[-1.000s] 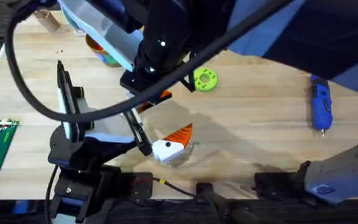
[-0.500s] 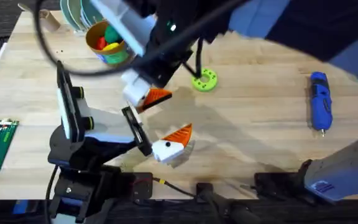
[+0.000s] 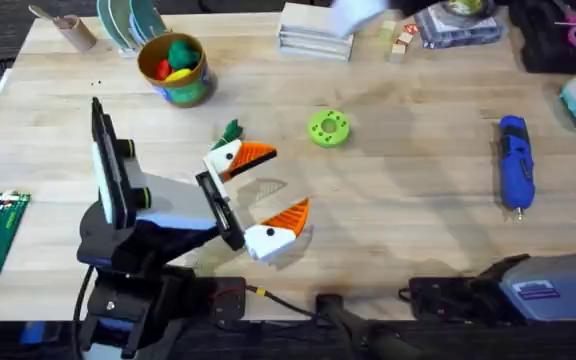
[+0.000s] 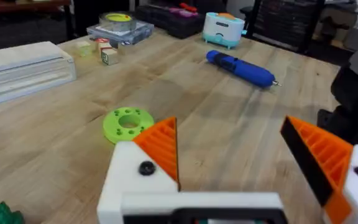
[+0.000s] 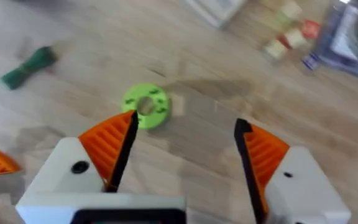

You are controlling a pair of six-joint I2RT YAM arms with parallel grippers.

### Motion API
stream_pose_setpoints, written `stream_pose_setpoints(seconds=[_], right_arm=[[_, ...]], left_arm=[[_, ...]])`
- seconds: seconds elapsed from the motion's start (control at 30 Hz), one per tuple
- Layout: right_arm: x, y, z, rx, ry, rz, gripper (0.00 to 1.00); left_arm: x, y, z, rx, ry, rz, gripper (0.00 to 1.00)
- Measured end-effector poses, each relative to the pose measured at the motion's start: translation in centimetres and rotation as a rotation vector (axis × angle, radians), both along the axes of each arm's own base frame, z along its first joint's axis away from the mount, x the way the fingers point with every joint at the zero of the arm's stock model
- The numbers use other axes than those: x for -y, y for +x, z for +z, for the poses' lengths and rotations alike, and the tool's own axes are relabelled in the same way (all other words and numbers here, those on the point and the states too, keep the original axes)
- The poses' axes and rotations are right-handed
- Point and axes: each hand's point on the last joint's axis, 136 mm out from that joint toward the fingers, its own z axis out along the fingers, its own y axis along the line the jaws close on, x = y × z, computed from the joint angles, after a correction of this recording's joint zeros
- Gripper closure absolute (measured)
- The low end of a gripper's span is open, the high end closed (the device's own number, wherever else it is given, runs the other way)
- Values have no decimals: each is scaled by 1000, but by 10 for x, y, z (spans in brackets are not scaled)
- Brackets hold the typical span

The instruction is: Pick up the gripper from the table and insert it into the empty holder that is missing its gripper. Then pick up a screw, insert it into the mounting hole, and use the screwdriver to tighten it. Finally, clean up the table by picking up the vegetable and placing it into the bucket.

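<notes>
Looking down from overhead, the vegetable (image 3: 231,131) lies just beside the left gripper (image 3: 264,184), well apart from the bucket (image 3: 174,68). Left wrist: fingers spread, empty. Right wrist: right gripper (image 5: 182,146) spread, empty; approach the vegetable (image 5: 28,66) squarely, pinching low.
</notes>
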Motion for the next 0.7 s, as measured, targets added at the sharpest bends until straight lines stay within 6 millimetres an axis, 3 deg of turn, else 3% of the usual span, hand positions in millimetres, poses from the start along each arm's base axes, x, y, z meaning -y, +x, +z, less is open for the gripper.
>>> stream_pose_setpoints(seconds=[0.13, 0.17, 0.2, 0.27, 0.33, 0.37, 0.4, 0.47, 0.5, 0.7], right_arm=[[61, -2, 8, -23, -13, -157, 9], [99, -5, 10, -41, -14, -257, 8], [112, -6, 12, -43, -6, -291, 8], [135, -9, 17, -38, 16, -357, 9], [160, -15, 21, -27, 33, -427, 8], [171, -19, 21, -24, 39, -460, 7], [203, -38, 13, -29, 51, -558, 7], [220, -51, 0, -44, 54, -617, 8], [241, -70, -30, -85, 58, -698, 9], [265, -95, -75, -137, 63, -805, 8]], left_arm=[[0, 0, 0, 0, 0, 0, 7], [0, 0, 0, 2, 1, 0, 72], [0, 0, 0, 2, 1, 0, 117], [0, 0, 0, 3, 2, -1, 301], [0, 0, 0, 5, 3, -1, 585], [0, 0, 0, 5, 3, -1, 751], [0, 0, 0, 9, 5, -1, 990], [0, 0, 0, 9, 5, -1, 996], [0, 0, 0, 9, 5, -1, 996], [0, 0, 0, 9, 5, -1, 996]])
